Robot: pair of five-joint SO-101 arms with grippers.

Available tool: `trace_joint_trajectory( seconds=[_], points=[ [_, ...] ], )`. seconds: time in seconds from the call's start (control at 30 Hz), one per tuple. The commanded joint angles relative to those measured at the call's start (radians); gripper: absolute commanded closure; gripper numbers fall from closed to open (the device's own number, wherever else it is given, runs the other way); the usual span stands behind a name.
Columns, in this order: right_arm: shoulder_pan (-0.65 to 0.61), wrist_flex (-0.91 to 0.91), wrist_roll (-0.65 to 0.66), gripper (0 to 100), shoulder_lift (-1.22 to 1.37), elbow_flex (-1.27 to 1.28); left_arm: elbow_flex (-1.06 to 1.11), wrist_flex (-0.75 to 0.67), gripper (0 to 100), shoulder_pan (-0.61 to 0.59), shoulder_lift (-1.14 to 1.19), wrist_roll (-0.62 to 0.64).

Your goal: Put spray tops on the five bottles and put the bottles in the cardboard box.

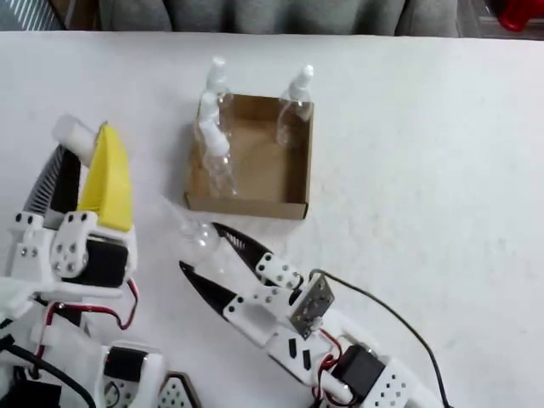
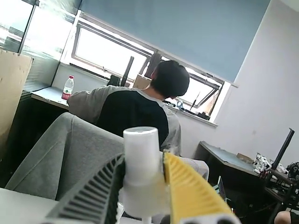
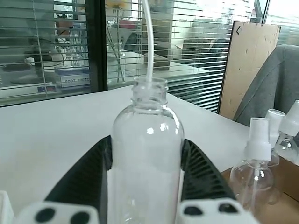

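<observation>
The right tool (image 1: 197, 246), at about 7 o'clock from the cardboard box (image 1: 246, 206) on the desk (image 1: 425, 170), is clamped on an uncapped clear bottle (image 3: 147, 158), with a thin white tube (image 3: 148, 42) standing at its open neck. The left tool (image 2: 142, 163), out at 9 o'clock from the box, grips a white spray top (image 2: 140, 149) between its grey and yellow fingers (image 2: 191, 191). Four capped bottles (image 1: 219, 161) stand in the box.
</observation>
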Motion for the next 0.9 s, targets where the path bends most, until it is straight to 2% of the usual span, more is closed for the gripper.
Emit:
trace_joint_trajectory(
  seconds=[0.0, 0.3, 0.4, 0.6, 0.8, 0.87],
  points=[
    [-0.008, -0.013, -0.008, 98.2, -0.013, 0.012, 0.140, -0.124, 98, -0.012, -0.128, 0.015],
    [-0.008, -0.013, -0.008, 98.2, -0.013, 0.012, 0.344, -0.141, 98, -0.001, -0.275, 0.017],
    [-0.008, -0.013, -0.008, 98.2, -0.013, 0.012, 0.376, -0.132, 98, 0.064, -0.277, 0.017],
    [-0.008, -0.013, -0.008, 98.2, -0.013, 0.012, 0.387, -0.028, 98, 0.185, -0.282, 0.017],
    [-0.007, -0.013, -0.008, 98.2, -0.013, 0.012, 0.390, 0.012, 98, 0.199, -0.282, 0.015],
    [-0.007, -0.013, -0.008, 98.2, -0.013, 0.012, 0.387, 0.044, 95, 0.200, -0.283, 0.015]
  ],
)
